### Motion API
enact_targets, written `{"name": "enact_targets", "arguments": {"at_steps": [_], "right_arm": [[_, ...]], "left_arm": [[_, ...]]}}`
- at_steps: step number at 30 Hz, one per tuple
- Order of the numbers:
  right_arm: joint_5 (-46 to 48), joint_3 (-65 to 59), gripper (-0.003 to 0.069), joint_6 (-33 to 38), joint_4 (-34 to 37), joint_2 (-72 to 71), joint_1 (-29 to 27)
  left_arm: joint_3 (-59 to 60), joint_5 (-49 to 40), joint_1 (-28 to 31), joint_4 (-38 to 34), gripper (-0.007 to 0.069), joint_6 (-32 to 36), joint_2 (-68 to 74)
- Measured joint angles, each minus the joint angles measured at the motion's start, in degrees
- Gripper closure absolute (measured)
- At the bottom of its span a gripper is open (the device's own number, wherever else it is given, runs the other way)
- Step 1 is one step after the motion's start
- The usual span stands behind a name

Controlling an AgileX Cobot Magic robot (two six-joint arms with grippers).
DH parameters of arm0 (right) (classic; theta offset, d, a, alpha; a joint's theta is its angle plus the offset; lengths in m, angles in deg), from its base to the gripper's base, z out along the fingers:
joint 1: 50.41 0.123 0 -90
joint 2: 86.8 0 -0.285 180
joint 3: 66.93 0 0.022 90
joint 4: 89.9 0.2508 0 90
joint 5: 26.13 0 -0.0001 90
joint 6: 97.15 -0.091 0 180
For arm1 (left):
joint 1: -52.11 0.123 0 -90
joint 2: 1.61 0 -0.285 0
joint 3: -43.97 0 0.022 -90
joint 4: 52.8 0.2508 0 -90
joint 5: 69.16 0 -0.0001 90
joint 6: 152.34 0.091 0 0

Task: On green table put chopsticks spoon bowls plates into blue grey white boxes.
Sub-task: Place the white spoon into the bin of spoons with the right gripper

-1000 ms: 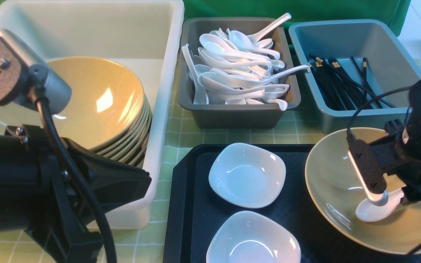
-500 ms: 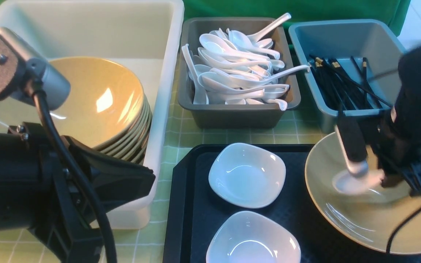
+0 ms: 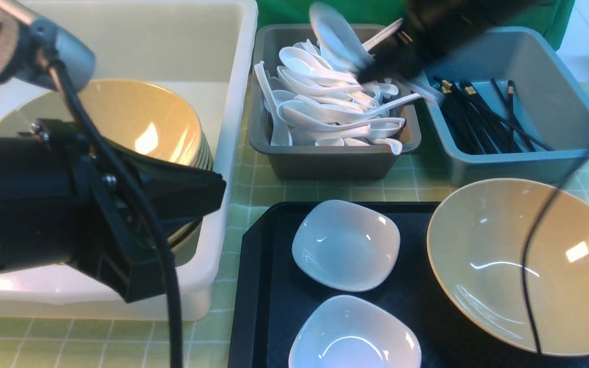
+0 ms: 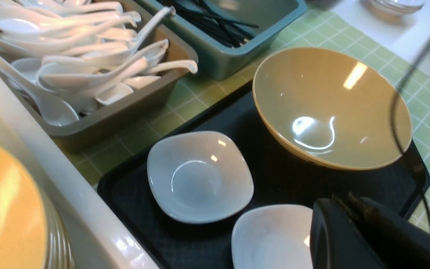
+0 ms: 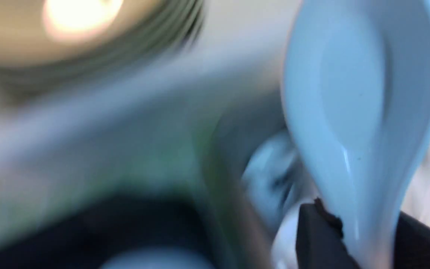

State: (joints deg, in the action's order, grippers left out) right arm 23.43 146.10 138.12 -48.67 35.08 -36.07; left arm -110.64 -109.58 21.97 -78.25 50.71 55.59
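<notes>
Upper middle: right tool grips a spoon by its handle — ready to drop into the grey box; left tool clenched.

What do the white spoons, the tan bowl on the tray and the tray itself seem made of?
Spoons: glossy white, probably melamine or ceramic; sharp highlights.
Tan bowl: glossy, likely melamine; mirror-like glare.
Tray: matte black, probably plastic; fine gridded texture.

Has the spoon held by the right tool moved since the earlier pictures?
Yes. From the yellow bowl, the spoon went forward and leftward, to above the grey box.
</notes>
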Motion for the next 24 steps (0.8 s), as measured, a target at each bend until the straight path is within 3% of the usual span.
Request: {"name": "enact_targets", "arguments": {"at_steps": [6,11,15,17,20,24], "right_arm": [[-19.3,7.8,0.0483,-4.2,6.4,12.5,0.0],[-25.8,8.8,0.0477,-7.1,6.7,17.6,0.0],[-26.1,8.8,0.0424,-7.2,6.6,18.6,0.0],[-24.7,8.9,0.0351,-7.1,6.4,18.1,0.0],[-19.3,9.0,0.0293,-5.5,4.5,16.0,-0.3],[-9.5,9.0,0.0272,-4.9,1.4,9.4,-1.7]], "left_arm": [[0.2,-1.1,0.0,0.0,0.0626,-1.4,0.2],[0.2,-1.1,0.0,0.1,0.0626,-1.5,0.2],[0.2,-1.1,0.0,0.2,0.0626,-1.5,0.2],[0.2,-1.1,0.0,0.2,0.0626,-1.6,0.2],[0.2,-1.1,0.0,0.2,0.0626,-1.6,0.2],[0.2,-1.6,0.0,0.2,0.0626,-1.6,0.2]]}}
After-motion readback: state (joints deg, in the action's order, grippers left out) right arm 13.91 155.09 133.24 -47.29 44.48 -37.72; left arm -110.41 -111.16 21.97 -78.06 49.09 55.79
